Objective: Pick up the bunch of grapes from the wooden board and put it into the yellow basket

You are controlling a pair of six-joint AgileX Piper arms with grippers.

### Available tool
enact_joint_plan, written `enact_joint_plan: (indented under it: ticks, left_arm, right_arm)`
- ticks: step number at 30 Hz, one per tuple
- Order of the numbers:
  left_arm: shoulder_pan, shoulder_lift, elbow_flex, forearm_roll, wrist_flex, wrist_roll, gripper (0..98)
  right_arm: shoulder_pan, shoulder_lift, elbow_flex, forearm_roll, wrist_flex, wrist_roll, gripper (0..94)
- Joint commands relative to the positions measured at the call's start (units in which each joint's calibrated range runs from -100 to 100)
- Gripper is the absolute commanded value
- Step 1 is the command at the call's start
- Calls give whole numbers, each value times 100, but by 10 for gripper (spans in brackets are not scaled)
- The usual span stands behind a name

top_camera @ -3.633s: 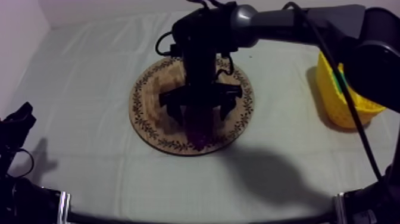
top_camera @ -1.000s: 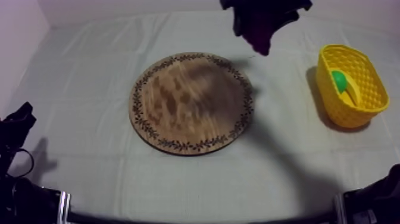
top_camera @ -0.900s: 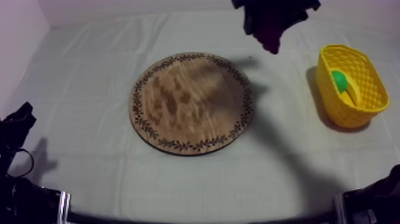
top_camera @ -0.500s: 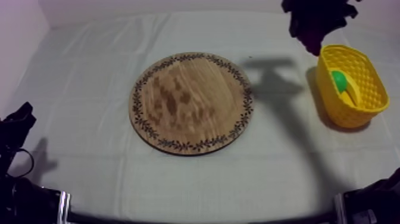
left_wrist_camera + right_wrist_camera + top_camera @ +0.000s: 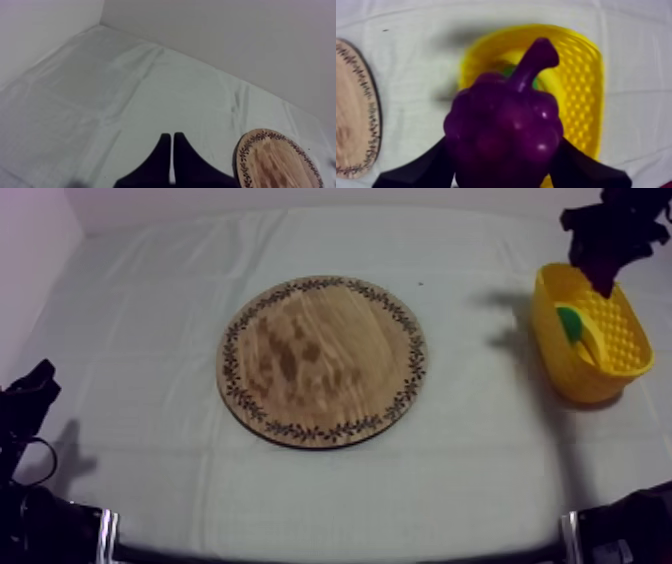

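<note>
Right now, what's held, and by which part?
Right gripper holds the bunch of grapes by the sides of its body, over the yellow basket. Left gripper: nothing.

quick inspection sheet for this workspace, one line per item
surface: grey-white cloth over the table, lightly creased
job's things: bunch of grapes held above the yellow basket, not yet in it; round wooden board mid-table, grapes off it
clutter: a green fruit and a yellow fruit in the basket, kinds unclear
grippers: right gripper shut on the grapes, by the basket's far rim; left gripper shut on nothing, low at the table's left
cables: a black one looping at the left arm
surroundings: pale wall behind the table
</note>
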Motion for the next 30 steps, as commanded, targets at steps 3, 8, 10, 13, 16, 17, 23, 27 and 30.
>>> enact_joint_plan:
  ticks: [3,8,10,13,16,17,23,27,30]
  left_arm:
    - [2,2,-4,1,-2,-1,0]
    - [2,2,-4,1,-2,-1,0]
    - [2,2,-4,1,-2,-1,0]
    - [2,2,-4,1,-2,-1,0]
    - [2,2,-4,1,-2,-1,0]
    - [2,2,-4,1,-2,-1,0]
    - [2,2,-4,1,-2,-1,0]
    - [2,2,-4,1,-2,-1,0]
    - [2,2,-4,1,-2,-1,0]
  right_arm:
    - [350,-35,98,63,-124,95,448]
    - [525,-40,184,163,-200,171,453]
    - [554,-13,233,191,-219,181,457]
    - [573,62,301,218,-237,193,465]
    - [583,181,372,230,-283,219,473]
    - [585,233,398,232,-306,226,476]
    - [587,654,616,254,-425,291,523]
    - [562,977,751,270,-481,327,582]
    - [550,1195,768,256,-493,336,632]
